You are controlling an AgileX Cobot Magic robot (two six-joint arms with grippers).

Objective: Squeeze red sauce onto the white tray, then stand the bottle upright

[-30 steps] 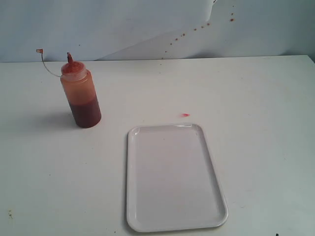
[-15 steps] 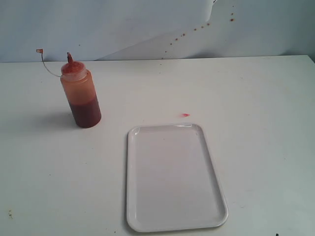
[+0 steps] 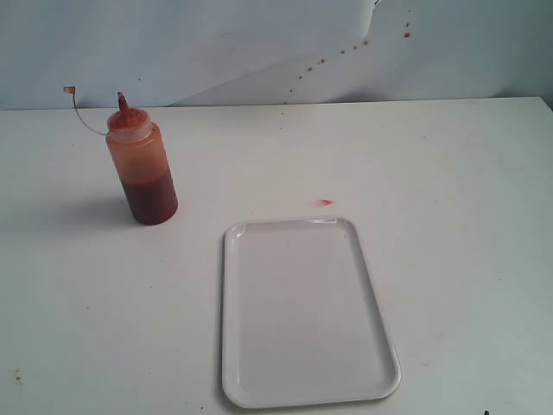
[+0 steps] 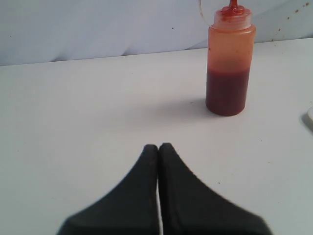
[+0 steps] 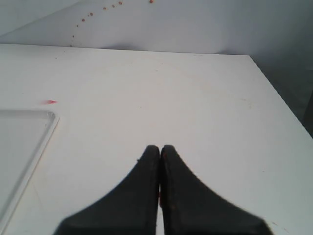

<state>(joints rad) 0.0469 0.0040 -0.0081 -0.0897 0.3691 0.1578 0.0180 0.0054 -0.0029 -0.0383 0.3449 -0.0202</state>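
Observation:
The bottle (image 3: 143,166) stands upright on the white table at the left, orange-red and translucent, dark sauce filling its lower part, its thin tethered tip cap (image 3: 70,90) hanging off to the side. It also shows in the left wrist view, the bottle (image 4: 230,63) well ahead of my left gripper (image 4: 158,146), which is shut and empty. The white tray (image 3: 302,309) lies flat at centre front, bare, with no red sauce blob on it. My right gripper (image 5: 160,147) is shut and empty, beside the white tray's corner (image 5: 24,142). Neither gripper appears in the exterior view.
A tiny faint red smear (image 3: 325,202) marks the table just beyond the tray's far edge; the same smear (image 5: 51,102) shows in the right wrist view. Small reddish specks dot the back wall (image 3: 363,41). The table's right edge (image 5: 281,95) drops off near my right gripper.

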